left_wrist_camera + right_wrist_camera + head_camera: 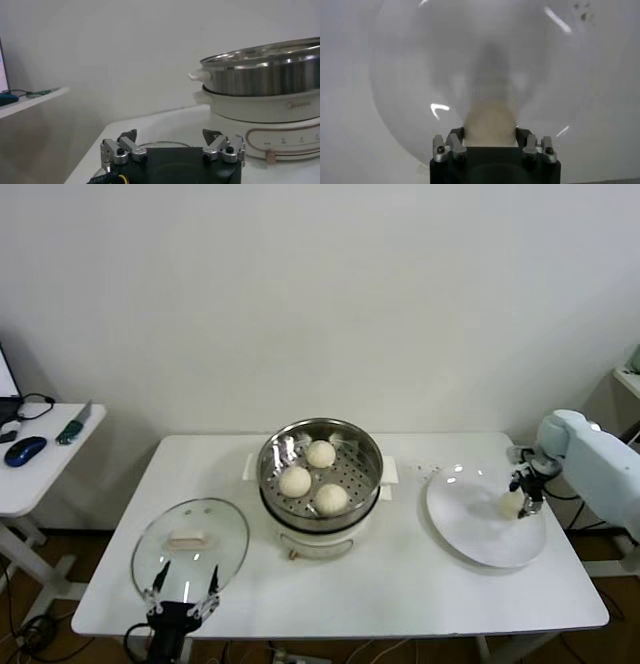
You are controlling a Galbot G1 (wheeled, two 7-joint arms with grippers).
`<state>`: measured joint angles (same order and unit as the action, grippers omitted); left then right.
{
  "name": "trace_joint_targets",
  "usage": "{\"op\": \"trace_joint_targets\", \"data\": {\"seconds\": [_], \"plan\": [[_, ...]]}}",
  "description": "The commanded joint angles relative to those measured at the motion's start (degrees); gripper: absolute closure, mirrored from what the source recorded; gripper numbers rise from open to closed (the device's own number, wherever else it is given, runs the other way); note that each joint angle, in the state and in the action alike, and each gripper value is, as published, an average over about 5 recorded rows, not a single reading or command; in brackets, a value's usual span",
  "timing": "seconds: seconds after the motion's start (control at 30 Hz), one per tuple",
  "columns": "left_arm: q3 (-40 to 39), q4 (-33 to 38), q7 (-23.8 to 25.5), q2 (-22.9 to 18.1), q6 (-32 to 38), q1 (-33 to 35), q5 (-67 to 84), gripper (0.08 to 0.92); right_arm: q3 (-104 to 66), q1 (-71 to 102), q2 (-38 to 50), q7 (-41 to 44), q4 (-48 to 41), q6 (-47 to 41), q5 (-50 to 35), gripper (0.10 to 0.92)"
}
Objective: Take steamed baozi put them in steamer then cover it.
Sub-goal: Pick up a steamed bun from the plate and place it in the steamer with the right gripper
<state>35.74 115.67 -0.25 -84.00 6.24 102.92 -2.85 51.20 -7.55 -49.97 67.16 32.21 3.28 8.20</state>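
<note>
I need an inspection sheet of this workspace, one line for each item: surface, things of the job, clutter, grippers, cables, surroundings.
Surface: white table, bare in front.
Job's things: steamer at table centre with three baozi inside; fourth baozi on the white plate to the robot's right; glass cover lying flat at the table's front left, not on the steamer.
Clutter: nothing seen on the main table.
Grippers: right gripper shut on the fourth baozi, on the plate; left gripper open, at the near rim of the cover.
Cables: dark cable by the right arm.
Surroundings: white wall; side table at left with a blue mouse.
</note>
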Motion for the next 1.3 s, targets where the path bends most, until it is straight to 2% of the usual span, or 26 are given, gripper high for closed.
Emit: {"op": "trace_joint_targets", "data": {"seconds": [0.03,0.27,0.47,0.6,0.9,1.3], "plan": [[-0.96,1.18,0.28,0.06,-0.53,-0.26,-0.04,0.177,23.21,-19.99,-2.61,-0.52,6.36,-7.26,-26.29,0.347],[-2.26,3.08,1.66,0.44,-1.29,-0.71,0.01,0.177,36.75,-34.42,-8.00,-2.37,15.52,-14.03,-46.00,0.347],[-3.40,4.21,2.43,0.79,-1.57,-0.58,-0.16,0.177,46.28,-42.93,-14.70,-4.49,21.82,-17.18,-58.63,0.347],[-3.93,5.41,2.85,1.61,-1.55,0.70,-0.36,0.177,49.95,-45.06,-18.64,-6.60,24.87,-18.74,-64.06,0.347],[-4.17,6.44,3.36,2.61,-1.37,1.14,-0.37,0.177,53.35,-42.65,-23.88,-11.40,29.87,-21.50,-67.78,0.347],[-3.75,5.62,3.48,2.92,-1.43,0.50,0.10,0.177,53.60,-34.50,-28.56,-12.44,24.63,-21.43,-64.73,0.338]]}}
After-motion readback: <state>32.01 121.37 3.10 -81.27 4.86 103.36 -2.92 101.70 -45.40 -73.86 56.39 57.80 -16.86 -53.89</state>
